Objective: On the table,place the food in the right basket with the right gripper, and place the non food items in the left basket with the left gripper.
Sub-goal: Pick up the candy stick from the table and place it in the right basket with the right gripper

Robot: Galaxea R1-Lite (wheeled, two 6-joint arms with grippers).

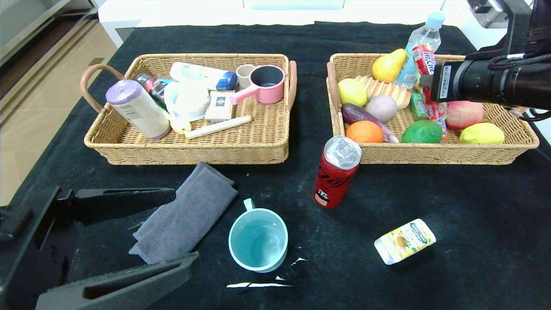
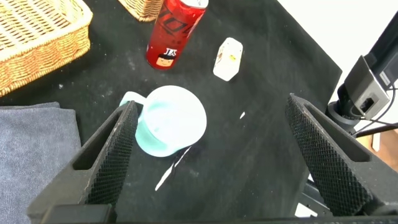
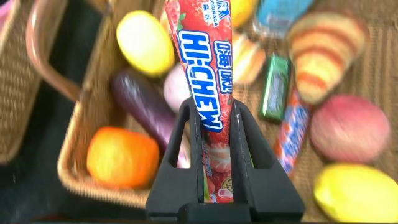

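My right gripper [image 1: 427,81] hangs over the right basket [image 1: 434,154], shut on a red Hi-Chew candy stick [image 1: 423,55]. The right wrist view shows the stick [image 3: 203,56] clamped between the fingers of that gripper [image 3: 215,113], above fruit in the basket. My left gripper [image 1: 186,226] is open and empty at the front left, over a grey cloth [image 1: 189,206] and beside a teal cup [image 1: 258,240]. In the left wrist view the cup [image 2: 171,121] stands just inside one finger of the gripper [image 2: 211,106]. A red can [image 1: 336,172] and a yellow-white packet [image 1: 404,241] stand on the table.
The left basket [image 1: 193,154] holds a purple-capped bottle [image 1: 137,107], a pink pot [image 1: 263,84], tubes and small boxes. The right basket holds a pear [image 1: 388,64], an orange [image 1: 364,131], an eggplant, bread and a water bottle [image 1: 424,36]. The can stands close to the right basket's front corner.
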